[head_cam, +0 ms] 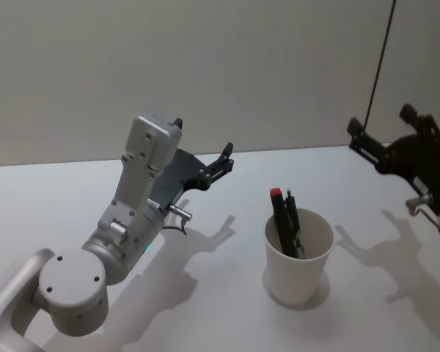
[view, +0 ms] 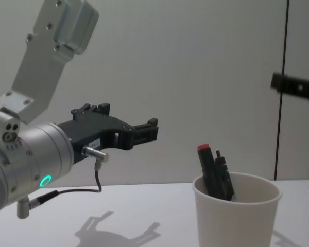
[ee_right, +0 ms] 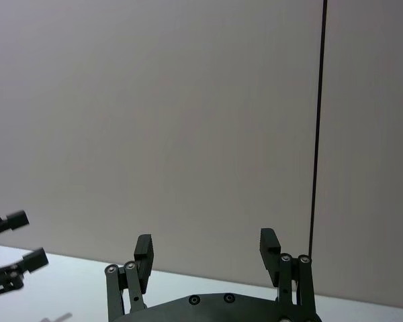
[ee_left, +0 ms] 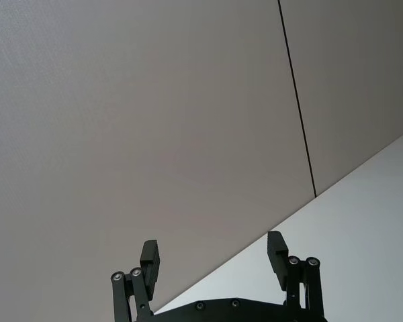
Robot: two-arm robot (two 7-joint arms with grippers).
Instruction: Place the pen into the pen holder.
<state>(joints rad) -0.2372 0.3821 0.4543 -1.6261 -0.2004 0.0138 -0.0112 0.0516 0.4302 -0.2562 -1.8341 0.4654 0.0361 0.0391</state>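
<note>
From the head camera, the white paper cup pen holder (head_cam: 298,258) sits on the white table (head_cam: 73,198), right of centre, with two pens standing in it: a red-capped pen (head_cam: 281,218) and a dark pen (head_cam: 293,224) beside it, both leaning on the far-left side of the rim. The left gripper (head_cam: 203,150) hangs in the air well left of the cup, fingers spread, nothing in them. The right gripper (head_cam: 381,139) is up at the far right, also off the cup.

Left wrist cam: both fingers (ee_left: 150,260) stand wide apart, wall and table edge behind them.

Right wrist cam: same deal, fingers (ee_right: 143,249) apart and empty, and the left gripper's fingertips (ee_right: 17,219) poke in farther off.

Chest cam shows the cup (view: 236,210) side-on, pens (view: 215,172) sticking above the rim, left gripper (view: 147,129) high and to the left of it.

My read: the pens look to be in already, so the step is just backing off. I'd keep both arms high and clear of that rim, since a light paper cup would tip easily.
</note>
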